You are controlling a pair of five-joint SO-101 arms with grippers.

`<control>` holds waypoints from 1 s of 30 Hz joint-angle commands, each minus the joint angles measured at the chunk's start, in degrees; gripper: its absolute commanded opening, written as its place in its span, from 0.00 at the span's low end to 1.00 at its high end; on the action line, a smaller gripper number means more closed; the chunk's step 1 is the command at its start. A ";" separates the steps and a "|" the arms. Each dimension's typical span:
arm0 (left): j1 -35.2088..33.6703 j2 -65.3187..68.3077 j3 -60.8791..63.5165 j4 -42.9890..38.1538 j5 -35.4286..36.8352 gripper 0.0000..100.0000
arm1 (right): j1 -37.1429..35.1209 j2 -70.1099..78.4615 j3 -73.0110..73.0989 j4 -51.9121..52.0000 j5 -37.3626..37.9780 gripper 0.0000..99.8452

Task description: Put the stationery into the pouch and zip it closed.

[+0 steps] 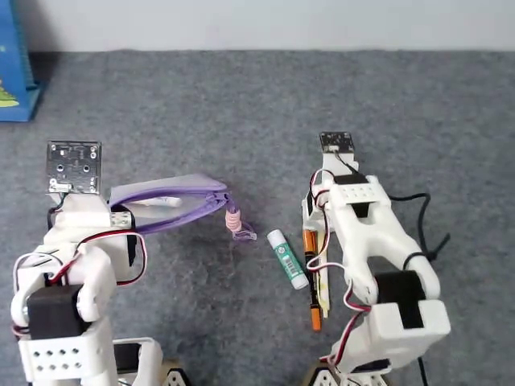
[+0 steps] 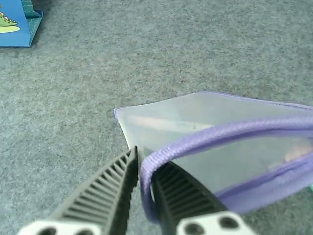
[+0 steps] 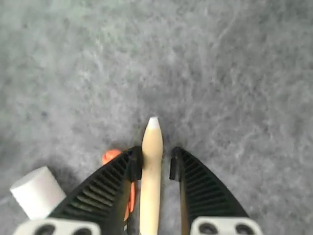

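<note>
A translucent pouch (image 1: 173,203) with purple trim lies on the grey carpet, its pink zip pull (image 1: 234,221) at the end toward the right arm. My left gripper (image 2: 143,169) is shut on the pouch's purple rim (image 2: 220,134), holding that edge up. A white and green glue stick (image 1: 287,258), an orange pen (image 1: 312,277) and a cream pencil (image 1: 323,285) lie beside and under my right arm (image 1: 362,217). My right gripper (image 3: 155,152) stands open low over the carpet with the cream pencil (image 3: 151,166) between its fingers. One finger touches the pencil and the other stands slightly off. The orange pen (image 3: 111,156) and glue stick (image 3: 36,198) lie just beside.
A blue box (image 1: 12,72) stands at the far left back corner of the carpet (image 1: 241,104). A black cable (image 1: 426,233) trails to the right of the right arm.
</note>
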 commanded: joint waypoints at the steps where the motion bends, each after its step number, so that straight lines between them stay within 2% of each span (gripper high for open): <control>1: 0.09 0.35 -0.31 -0.26 0.44 0.01 | 2.33 1.71 -2.99 -0.22 0.88 0.08; 3: 0.09 0.35 -0.31 -0.26 0.44 0.01 | 2.68 1.63 -2.99 -0.13 3.08 0.01; 5: 0.09 0.26 -0.31 -0.26 0.44 0.01 | 2.77 0.75 -2.64 0.31 5.63 0.02; 9: 0.09 0.26 -0.31 -0.26 0.44 0.01 | 2.24 -4.53 -2.99 5.85 6.07 0.01; 17: 0.09 0.26 -0.31 -0.26 0.44 0.01 | -0.75 -28.79 -2.81 16.66 8.70 0.01; 23: 0.09 0.26 -0.31 -0.35 0.44 0.01 | -8.31 -48.22 -2.81 21.58 8.62 0.01; 30: 0.09 0.26 -0.31 -0.35 0.44 0.01 | -17.54 -63.43 -2.73 17.10 6.24 0.01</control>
